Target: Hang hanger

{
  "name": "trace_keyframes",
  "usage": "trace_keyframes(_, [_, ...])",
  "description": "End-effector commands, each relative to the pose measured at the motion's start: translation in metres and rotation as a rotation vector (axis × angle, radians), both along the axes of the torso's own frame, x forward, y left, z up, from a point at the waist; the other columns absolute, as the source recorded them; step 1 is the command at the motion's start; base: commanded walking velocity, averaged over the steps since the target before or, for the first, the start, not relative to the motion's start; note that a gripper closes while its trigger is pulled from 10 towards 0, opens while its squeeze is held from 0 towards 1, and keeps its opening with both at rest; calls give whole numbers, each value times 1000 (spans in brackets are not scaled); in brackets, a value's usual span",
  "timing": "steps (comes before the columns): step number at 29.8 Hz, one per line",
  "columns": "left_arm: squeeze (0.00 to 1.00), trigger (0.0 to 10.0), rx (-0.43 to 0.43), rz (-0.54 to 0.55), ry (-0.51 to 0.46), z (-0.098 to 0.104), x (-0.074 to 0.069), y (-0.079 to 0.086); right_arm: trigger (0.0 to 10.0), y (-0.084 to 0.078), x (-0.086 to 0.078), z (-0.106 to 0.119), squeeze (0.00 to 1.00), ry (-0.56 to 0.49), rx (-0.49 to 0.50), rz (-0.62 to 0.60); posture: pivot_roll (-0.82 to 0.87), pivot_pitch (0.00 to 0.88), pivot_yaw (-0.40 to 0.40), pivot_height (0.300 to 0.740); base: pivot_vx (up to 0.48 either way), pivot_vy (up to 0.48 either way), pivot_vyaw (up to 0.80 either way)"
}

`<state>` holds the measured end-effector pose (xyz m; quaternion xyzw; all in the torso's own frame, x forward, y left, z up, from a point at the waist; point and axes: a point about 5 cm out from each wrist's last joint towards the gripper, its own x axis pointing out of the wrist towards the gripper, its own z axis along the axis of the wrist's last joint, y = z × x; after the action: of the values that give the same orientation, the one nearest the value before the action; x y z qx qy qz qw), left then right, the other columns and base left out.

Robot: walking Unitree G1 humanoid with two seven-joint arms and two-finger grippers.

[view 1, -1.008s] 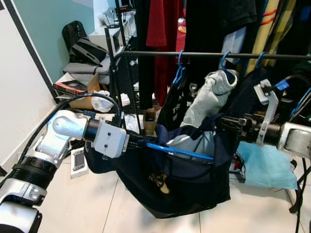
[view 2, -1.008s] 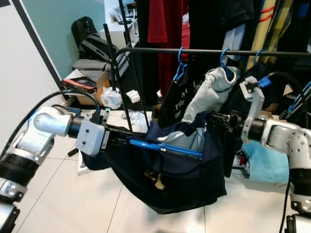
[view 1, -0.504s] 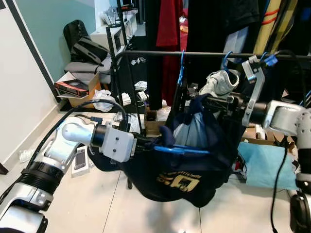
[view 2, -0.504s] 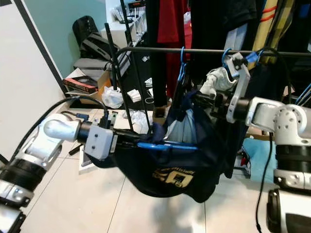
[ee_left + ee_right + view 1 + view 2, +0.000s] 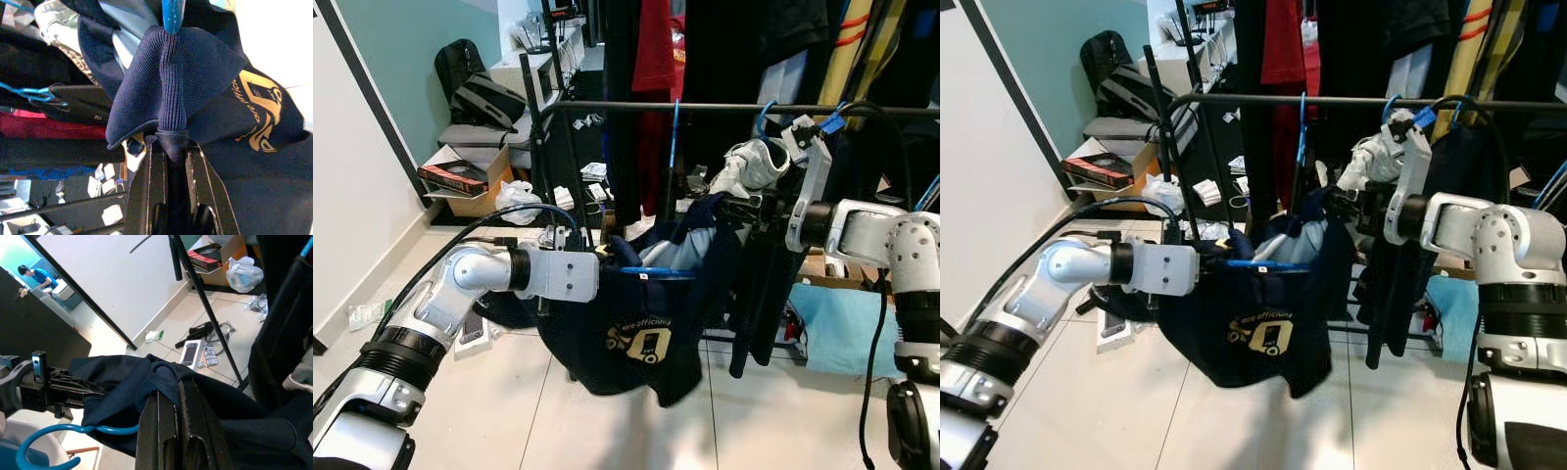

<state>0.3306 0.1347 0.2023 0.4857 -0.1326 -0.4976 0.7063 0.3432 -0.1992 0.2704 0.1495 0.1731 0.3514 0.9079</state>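
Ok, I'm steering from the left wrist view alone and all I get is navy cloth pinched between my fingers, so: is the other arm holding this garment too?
Observer: Yes. The right gripper is shut on the far shoulder of the navy shirt.
Operator: Where's the rail?
Observer: The black rail runs above both grippers; the shirt hangs below it.
Operator: Is the hanger hooked on?
Observer: No. The blue hanger shows its hook free in the right wrist view, beside the left gripper.

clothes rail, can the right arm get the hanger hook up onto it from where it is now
Probably not yet. The right tool is shut on the navy shirt, not the blue hanger, which lies below the clothes rail; hung clothes crowd that stretch.
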Motion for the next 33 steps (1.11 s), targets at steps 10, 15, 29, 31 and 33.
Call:
trace_keyframes(10, [0,0,-69,25,74,-16,-8,-14,10000,11,16,9,0,-8,69,-74,-109,0,49,740,0,0,0])
trace_keyframes(15, [0,0,-218,31,62,-9,-8,-36,10000,31,17,-2,0,23,55,-32,-112,0,49,740,0,0,0])
trace_keyframes(29, [0,0,-424,110,62,9,-2,-37,10000,39,12,-39,1000,59,-198,27,-108,0,45,740,0,0,0])
trace_keyframes(31, [0,0,-421,121,66,8,-2,-34,10000,24,15,-39,1000,41,-267,-21,-111,0,48,740,0,0,0])
trace_keyframes(33, [0,0,-417,131,71,6,-3,-33,10000,10,17,-37,1000,24,-323,-63,-113,0,49,740,0,0,0])
